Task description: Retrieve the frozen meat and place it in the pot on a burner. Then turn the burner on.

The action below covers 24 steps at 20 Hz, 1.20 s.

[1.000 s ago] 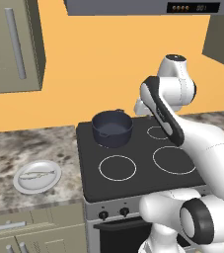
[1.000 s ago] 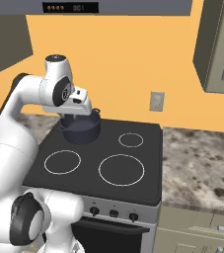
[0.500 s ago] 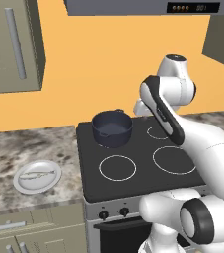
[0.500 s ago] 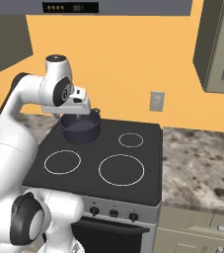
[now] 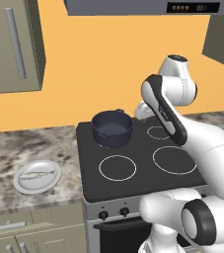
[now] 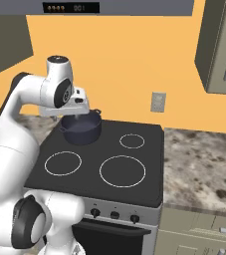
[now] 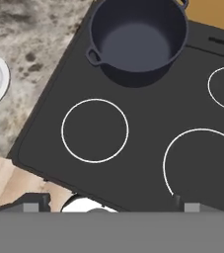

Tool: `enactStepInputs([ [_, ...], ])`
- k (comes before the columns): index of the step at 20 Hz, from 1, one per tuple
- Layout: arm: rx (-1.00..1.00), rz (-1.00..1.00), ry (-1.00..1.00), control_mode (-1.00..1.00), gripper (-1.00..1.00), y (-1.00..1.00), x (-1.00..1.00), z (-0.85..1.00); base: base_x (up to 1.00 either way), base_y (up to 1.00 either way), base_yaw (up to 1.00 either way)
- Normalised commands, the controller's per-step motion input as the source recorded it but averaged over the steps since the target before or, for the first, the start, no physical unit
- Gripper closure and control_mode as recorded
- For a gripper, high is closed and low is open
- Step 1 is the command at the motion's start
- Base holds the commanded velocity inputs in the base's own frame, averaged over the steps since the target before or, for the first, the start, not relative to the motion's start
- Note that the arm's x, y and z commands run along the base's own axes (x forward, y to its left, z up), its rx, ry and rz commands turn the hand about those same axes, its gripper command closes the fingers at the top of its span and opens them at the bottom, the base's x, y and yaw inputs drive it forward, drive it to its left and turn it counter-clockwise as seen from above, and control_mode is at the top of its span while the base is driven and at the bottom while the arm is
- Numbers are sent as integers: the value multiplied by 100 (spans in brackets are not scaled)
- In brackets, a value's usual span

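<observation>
Frozen meat (image 5: 37, 174) lies lengthwise across its plate (image 5: 19, 184) on the bench (image 5: 15, 148), well left of my wide-open, empty gripper (image 7: 108, 200) above the stove (image 5: 133, 185).

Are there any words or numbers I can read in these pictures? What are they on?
Range hood display: small glowing orange marks, and pale digits that look like 001.
Stove knobs: no marks that can be read.
Wall outlet: no writing.
Pot and plate: no writing.

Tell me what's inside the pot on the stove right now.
Nothing: the pot shows a bare dark bottom in the hand view. The frozen meat lies on the white plate on the counter.
</observation>
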Motion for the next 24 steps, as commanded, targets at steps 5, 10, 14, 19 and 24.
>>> enactStepInputs([
  [5,0,21,0,-100,-100,25,0,0,0,0,0],
  [10,0,24,0,-100,-100,34,-4,0,0,0,0],
  [14,0,27,0,-100,-100,30,-1,0,0,0,0],
  [19,0,26,0,-100,-100,27,0,0,0,0,0],
  [24,0,23,0,-100,-100,18,-1,0,0,0,0],
])
